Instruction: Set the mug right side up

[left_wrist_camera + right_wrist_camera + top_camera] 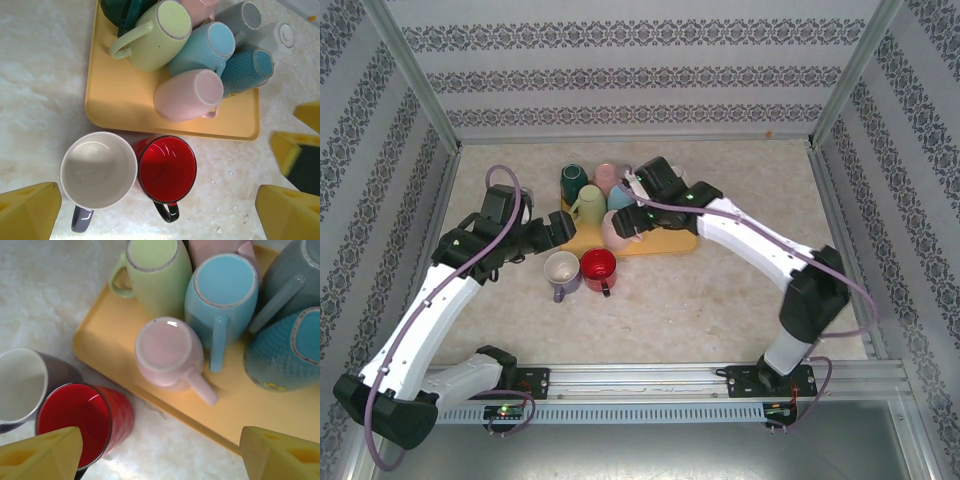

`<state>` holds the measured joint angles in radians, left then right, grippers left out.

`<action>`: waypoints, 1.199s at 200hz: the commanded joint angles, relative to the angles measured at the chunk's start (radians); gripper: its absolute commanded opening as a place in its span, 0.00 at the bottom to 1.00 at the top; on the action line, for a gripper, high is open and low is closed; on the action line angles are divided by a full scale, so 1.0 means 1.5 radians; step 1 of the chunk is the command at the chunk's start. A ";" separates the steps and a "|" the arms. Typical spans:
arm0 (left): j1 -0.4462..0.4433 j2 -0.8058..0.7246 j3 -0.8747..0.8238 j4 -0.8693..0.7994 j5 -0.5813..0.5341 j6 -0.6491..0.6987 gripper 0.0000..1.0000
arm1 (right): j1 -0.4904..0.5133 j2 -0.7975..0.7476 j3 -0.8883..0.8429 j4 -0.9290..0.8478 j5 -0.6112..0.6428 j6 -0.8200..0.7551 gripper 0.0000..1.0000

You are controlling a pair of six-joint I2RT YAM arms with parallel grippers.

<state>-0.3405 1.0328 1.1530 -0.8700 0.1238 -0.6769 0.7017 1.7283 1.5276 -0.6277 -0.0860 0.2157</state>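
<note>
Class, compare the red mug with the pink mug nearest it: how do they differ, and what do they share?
The red mug stands mouth up on the table; the pink mug sits base up on the tray. The red mug's handle is black; the pink mug's is pink. Both have one handle.

A glossy glazed red mug (166, 170) catches the light beside a white-lined mug (98, 170) with a smooth, shiny interior, both at 6 o'clock of a matt yellow, plastic-looking tray (115, 110). On the tray, the ceramic pink mug (189, 95) wears a soft satin glaze. The teal mug (247, 70) at its 2 o'clock is dimpled, and the green mug (155, 37) shows a rough, speckled foot ring. The worktop (40, 75) resembles mottled polished stone. The left end effector (159, 217) has matt yellow fingers (287, 212).
</note>
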 commanded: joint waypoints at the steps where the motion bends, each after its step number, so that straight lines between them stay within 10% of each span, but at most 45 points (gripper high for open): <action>1: -0.004 -0.027 -0.016 -0.032 -0.007 -0.010 1.00 | -0.009 0.086 0.091 -0.090 -0.020 -0.004 0.82; 100: -0.005 -0.072 -0.041 -0.052 -0.012 0.000 1.00 | 0.028 0.298 0.345 -0.234 0.090 -0.032 0.76; 240: -0.004 -0.082 -0.074 -0.036 0.002 -0.005 1.00 | 0.038 0.381 0.398 -0.232 0.068 -0.018 0.71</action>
<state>-0.3405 0.9276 1.0615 -0.9203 0.1200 -0.6811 0.7490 2.2616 2.0956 -0.9569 0.0174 0.1799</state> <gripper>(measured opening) 0.998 0.706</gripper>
